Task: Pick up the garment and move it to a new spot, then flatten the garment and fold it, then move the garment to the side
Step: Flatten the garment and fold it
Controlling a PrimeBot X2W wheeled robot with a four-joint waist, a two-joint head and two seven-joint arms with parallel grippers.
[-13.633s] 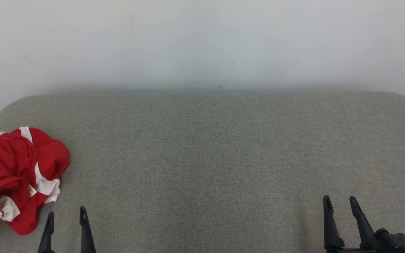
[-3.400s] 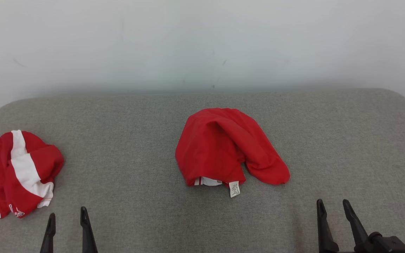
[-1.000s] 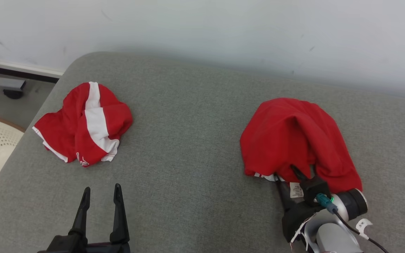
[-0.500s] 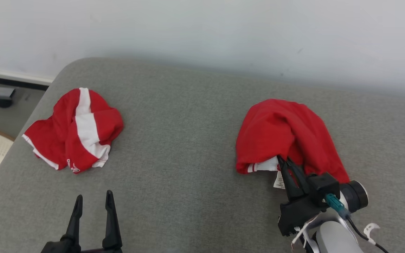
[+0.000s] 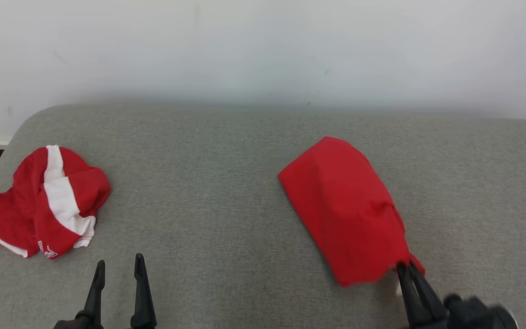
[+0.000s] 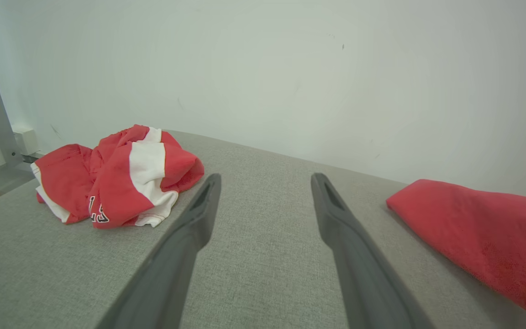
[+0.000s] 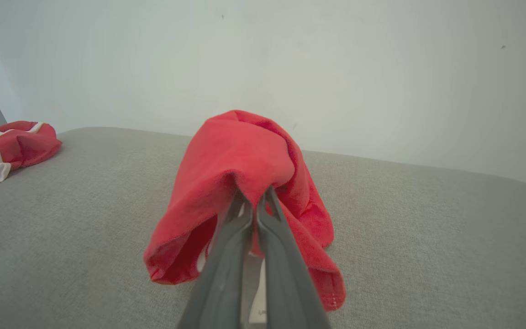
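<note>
Leftmost, a crumpled red-and-white garment [image 5: 44, 201] lies near the left end of the grey fabric counter [image 5: 226, 183], and just right of it the left pincer [image 5: 119, 259] hovers with its fingers spread wide, holding and touching nothing. Right of the middle lies the plain red garment [image 5: 345, 210], stretched toward the near right, where the right pincer [image 5: 404, 266] is clamped tight on its near edge, cloth tented over the fingertips

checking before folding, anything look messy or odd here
The red garment lies bunched, not flat, its near edge pinched in the right pincer. A red-and-white garment lies crumpled at the far left.
</note>
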